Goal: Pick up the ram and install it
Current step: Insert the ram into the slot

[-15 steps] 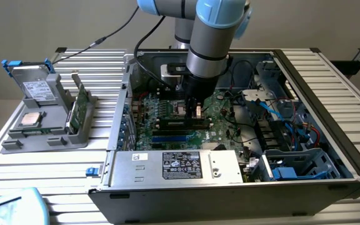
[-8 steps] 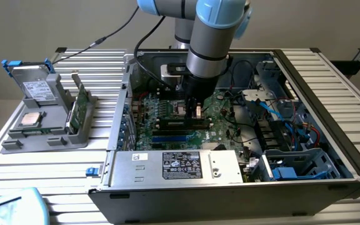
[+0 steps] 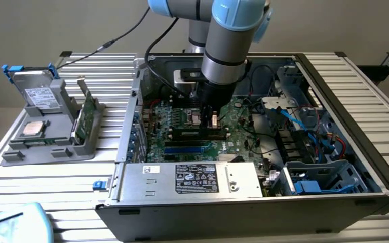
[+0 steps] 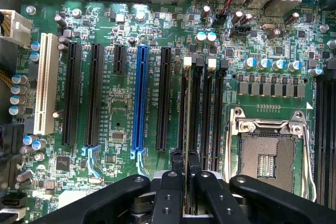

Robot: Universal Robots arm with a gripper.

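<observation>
A slatted metal table in front of a plain grey wall carries everything we see. The gripper is down inside the open computer case. The wrist view gives us what the arm covers in the exterior view: the two black fingers stand close together, pinched on the ram, which we see edge-on as a thin pale line. That line runs along the first of four parallel memory slots; we cannot tell how deep it sits. Just beside those slots lies the open processor socket. On their other side stand long black expansion slots and one blue slot, all on the green motherboard.

The exterior view adds the surroundings. A silver power supply with a dark label lies along the near edge of the case. Well apart, at the exterior view's left, a grey holder sits on the table. It carries a boxy drive with blue tabs at its far end, a square silver chip nearer, and a green expansion card standing on edge along its right side.
</observation>
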